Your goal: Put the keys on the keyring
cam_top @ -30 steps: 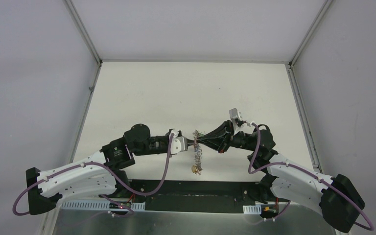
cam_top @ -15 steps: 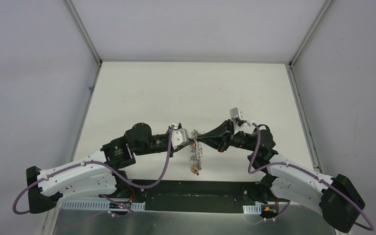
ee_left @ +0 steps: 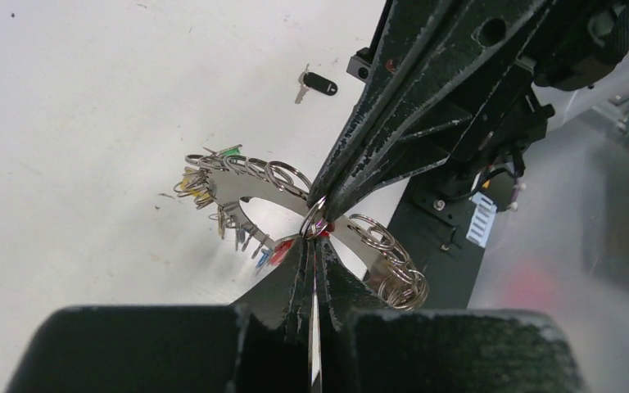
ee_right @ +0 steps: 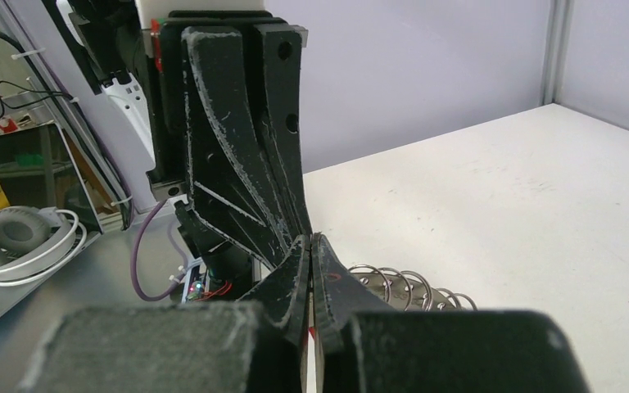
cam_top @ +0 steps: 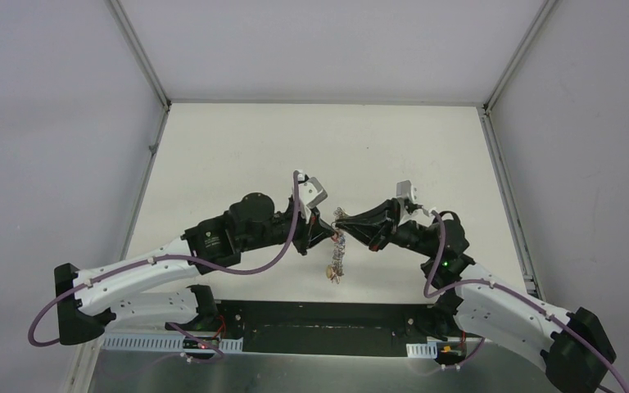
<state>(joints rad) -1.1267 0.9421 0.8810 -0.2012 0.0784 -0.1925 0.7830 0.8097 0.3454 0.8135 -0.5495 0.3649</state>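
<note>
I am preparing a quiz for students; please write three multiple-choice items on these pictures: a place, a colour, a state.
1. Where is the loose key? A on the table; B in a box; C on a shelf.
2. Its head is: A yellow; B black; C white.
3. The left pincer and right pincer are: A both open; B one open; C both shut.
Answers: 1 A, it lies on the white surface; 2 B, its head looks black; 3 C, both are pressed closed.
</note>
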